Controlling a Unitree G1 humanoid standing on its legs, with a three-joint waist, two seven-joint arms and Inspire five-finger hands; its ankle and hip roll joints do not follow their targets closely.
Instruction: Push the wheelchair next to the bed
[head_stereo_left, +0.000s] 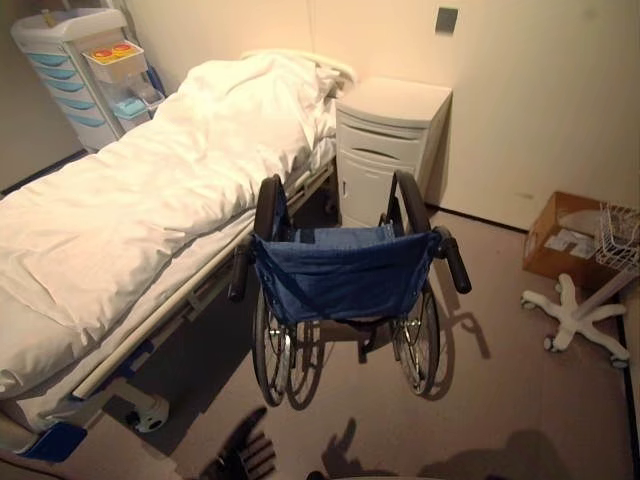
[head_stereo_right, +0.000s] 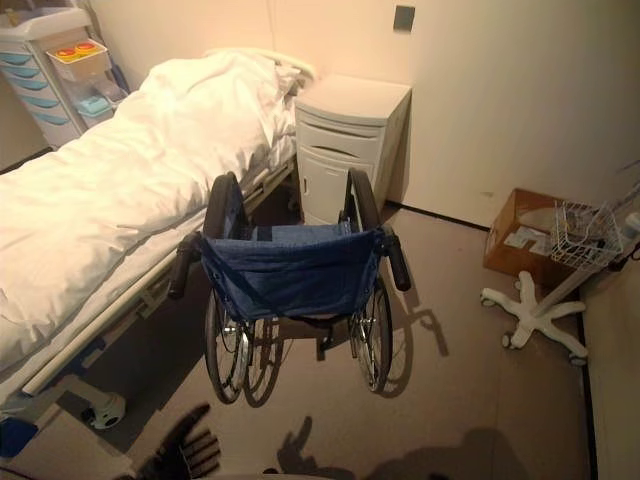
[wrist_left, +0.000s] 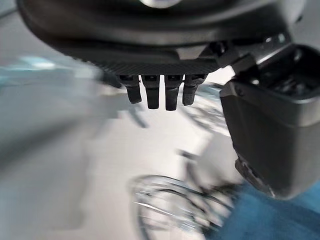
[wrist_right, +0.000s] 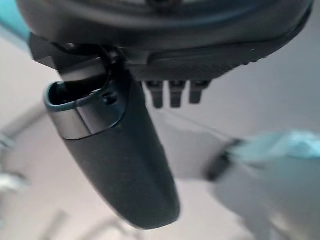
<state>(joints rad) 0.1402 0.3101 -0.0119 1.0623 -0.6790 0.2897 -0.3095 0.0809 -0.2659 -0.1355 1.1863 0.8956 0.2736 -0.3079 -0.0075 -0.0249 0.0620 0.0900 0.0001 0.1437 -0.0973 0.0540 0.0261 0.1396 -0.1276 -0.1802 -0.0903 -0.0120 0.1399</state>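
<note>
The wheelchair (head_stereo_left: 345, 290) stands on the floor (head_stereo_left: 500, 380) with its blue fabric back toward the camera, its left side just beside the bed (head_stereo_left: 130, 200) and its front pointing at the white bedside cabinet (head_stereo_left: 385, 140) by the wall. Its two black push handles project rearward, and neither is touched by a hand. The bed carries a white duvet (head_stereo_left: 180, 160) that lies rumpled along its length. A white drawer trolley (head_stereo_left: 75, 65) with pale blue drawer fronts stands at the far side of the bed. To the right of the wheelchair, well apart from it, a cardboard box (head_stereo_left: 560, 240) sits against the wall, with a white wire basket (head_stereo_left: 620, 235) on a white star-shaped stand base (head_stereo_left: 575, 315) beside it. The left hand (head_stereo_right: 185, 455) shows low in the right eye view, behind the wheelchair and apart from it; in its wrist view the fingers (wrist_left: 155, 92) are straight, close together and hold nothing. The right hand (wrist_right: 120, 160) shows in its own wrist view, its fingers (wrist_right: 172, 95) straight and side by side, empty.
</note>
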